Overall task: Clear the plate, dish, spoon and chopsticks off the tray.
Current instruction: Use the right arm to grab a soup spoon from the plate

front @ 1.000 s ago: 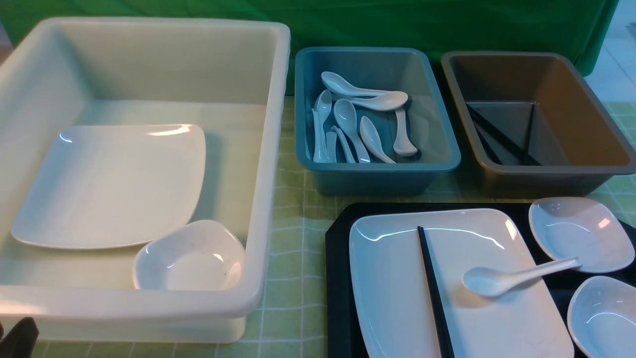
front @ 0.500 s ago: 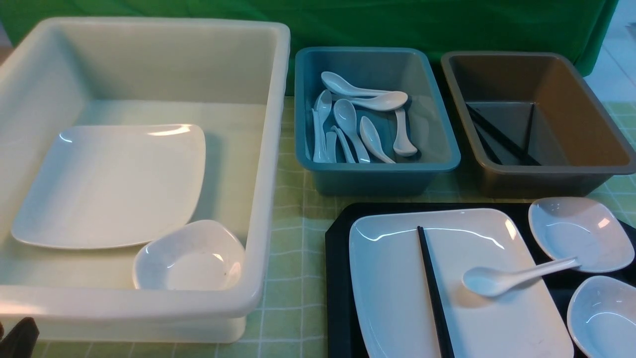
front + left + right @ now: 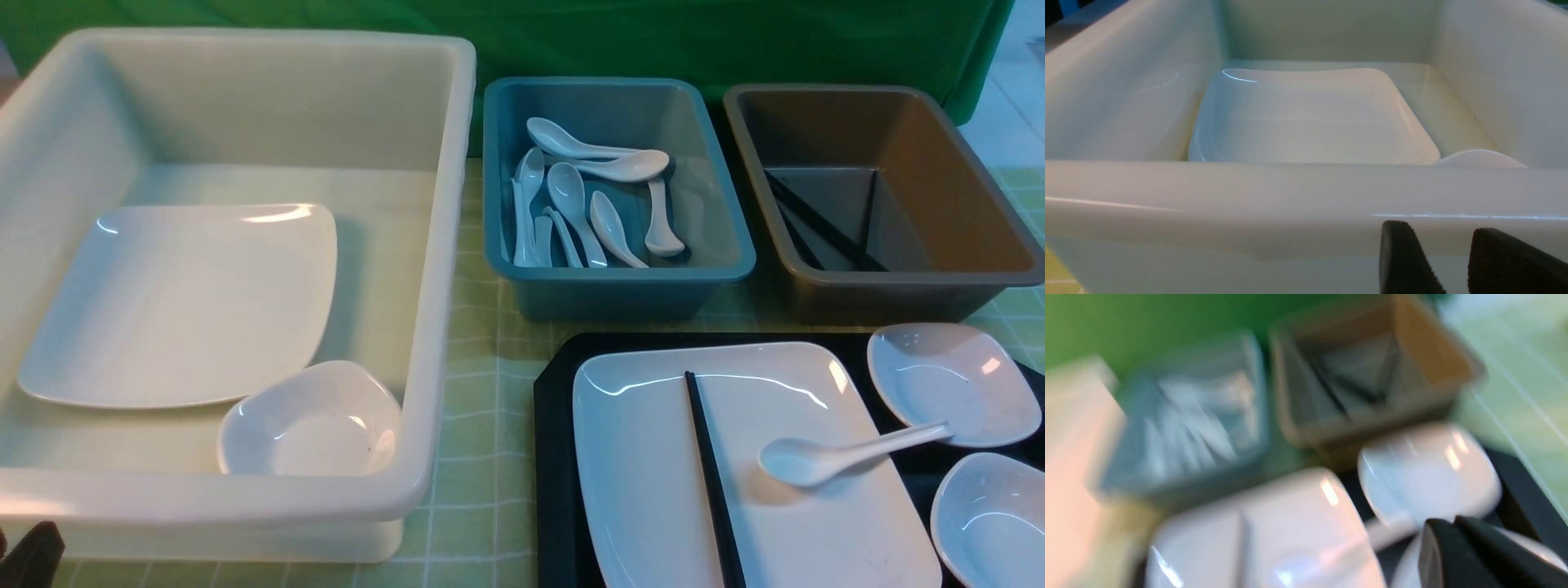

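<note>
White spoon [image 3: 856, 452] on the tray [image 3: 553, 490] looks slick, brittle; grip its handle. Left gripper [image 3: 1440, 234] slightly parted, right gripper [image 3: 1451, 523] closed, both empty.

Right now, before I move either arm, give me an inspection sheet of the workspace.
Surface: green checked tablecloth, no spills seen.
Job's things: tray holds plate; chopsticks lie across the plate; spoon has its bowl on the plate and its handle reaching the far dish; near dish is beside it.
Clutter: white tub with a second plate and small dish; blue bin of loose spoons; brown bin with black sticks.
Grippers: left gripper open, empty, at the tub's near wall; right gripper looks shut, above the tray's dishes, view blurred.
Cables: nothing seen.
Surroundings: green backdrop.
</note>
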Action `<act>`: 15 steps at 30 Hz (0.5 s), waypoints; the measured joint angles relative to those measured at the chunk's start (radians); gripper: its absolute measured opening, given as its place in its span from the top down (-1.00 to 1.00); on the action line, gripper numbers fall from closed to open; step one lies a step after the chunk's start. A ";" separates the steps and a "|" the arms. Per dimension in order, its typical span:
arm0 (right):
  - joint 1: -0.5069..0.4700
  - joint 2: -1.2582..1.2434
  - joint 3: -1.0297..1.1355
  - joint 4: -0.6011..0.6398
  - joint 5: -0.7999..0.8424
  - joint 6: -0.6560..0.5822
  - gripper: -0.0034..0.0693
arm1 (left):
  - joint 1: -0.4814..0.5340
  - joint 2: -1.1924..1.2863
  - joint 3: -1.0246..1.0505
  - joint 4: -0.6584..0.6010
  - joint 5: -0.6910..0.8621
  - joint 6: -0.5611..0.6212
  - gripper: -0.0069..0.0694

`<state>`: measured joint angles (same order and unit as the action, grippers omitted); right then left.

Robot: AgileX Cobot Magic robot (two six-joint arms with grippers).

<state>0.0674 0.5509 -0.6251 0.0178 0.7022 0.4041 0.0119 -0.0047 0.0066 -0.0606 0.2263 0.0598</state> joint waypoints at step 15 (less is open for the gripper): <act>0.000 0.765 -0.107 0.168 -0.182 0.072 -0.41 | 0.000 0.000 0.000 0.000 0.000 0.000 0.23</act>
<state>0.0674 1.3161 -0.7319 0.1857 0.5199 0.4763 0.0119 -0.0047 0.0066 -0.0606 0.2263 0.0598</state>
